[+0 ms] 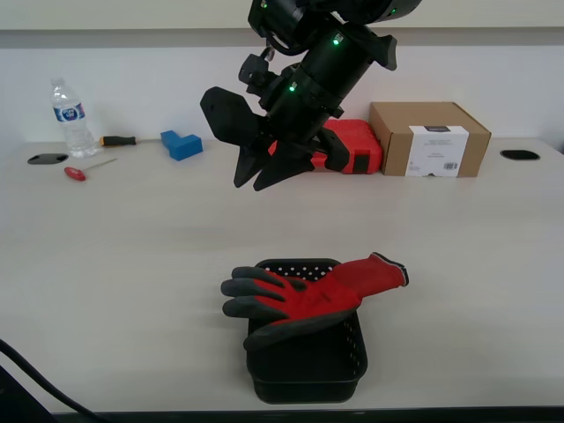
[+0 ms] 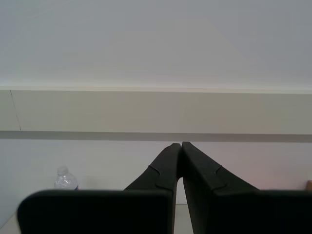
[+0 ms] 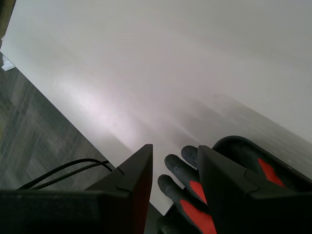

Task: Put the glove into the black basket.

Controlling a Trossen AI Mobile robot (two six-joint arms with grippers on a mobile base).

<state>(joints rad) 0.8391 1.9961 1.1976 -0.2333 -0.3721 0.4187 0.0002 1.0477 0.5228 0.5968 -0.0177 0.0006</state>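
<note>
Now, my first gripper (image 1: 262,174) hangs above the table at twelve o'clock of the small black perforated plastic basket (image 1: 308,366), jaws spread and holding nothing. Draped across the basket's rim lies the red knit glove with dark rubber fingers (image 1: 304,296). My second gripper (image 2: 181,146) has its jaws pressed together.

Bottle (image 1: 70,117); screwdrivers (image 1: 86,169); box (image 1: 429,138)

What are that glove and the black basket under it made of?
The glove looks like red knit fabric, its fingers and palm edge coated in matte dark rubber. The black basket appears to be moulded plastic with a slight sheen; rows of small punched holes show along its far rim.
</note>
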